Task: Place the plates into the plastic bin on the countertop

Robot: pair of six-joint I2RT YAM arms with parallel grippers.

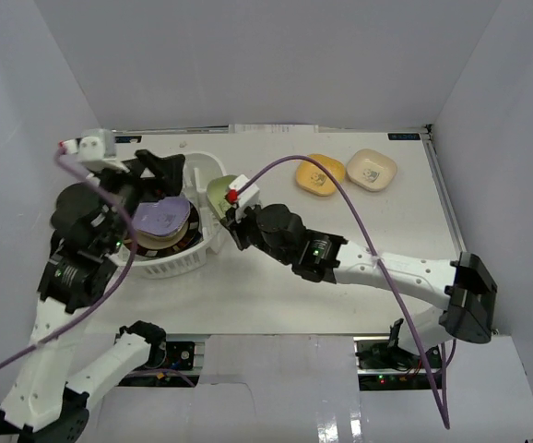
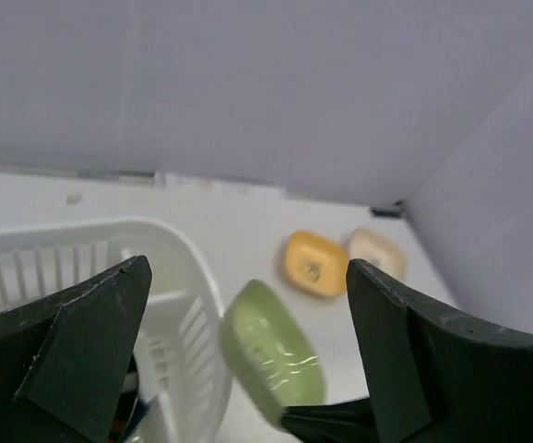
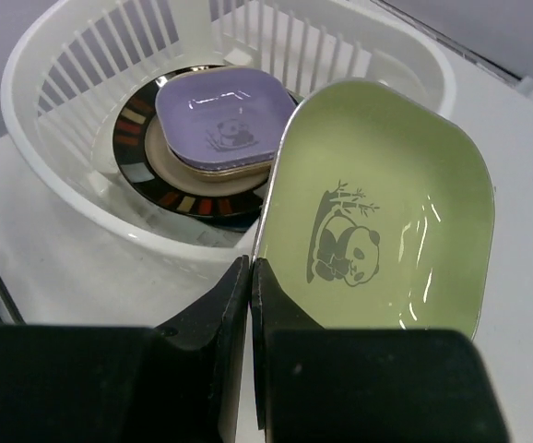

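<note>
The right tool [image 3: 250,277] is clenched on the rim of the green panda plate [image 3: 386,212], holding it tilted at the rim of the white slotted bin [image 3: 54,138]. In the bin a purple plate [image 3: 220,115] tops a stack on a dark-rimmed round plate [image 3: 142,152]. The left tool [image 2: 248,268] hangs above the bin, jaws wide and empty; a yellow plate [image 2: 314,263] and a cream plate [image 2: 377,251] lie side by side on the counter [image 1: 340,286].

Bin [image 1: 182,266] mouth crowded: left gripper [image 2: 248,268] hangs over its far side, jaws spread wide; green plate [image 3: 377,212], pinched in right gripper [image 3: 250,268], tilts at the right rim. Right arm [image 1: 386,268] bars mid-countertop [image 1: 276,295]. Open surface around yellow dish [image 1: 319,174] and cream dish [image 1: 372,169]; walls [image 1: 276,65] close behind.
</note>
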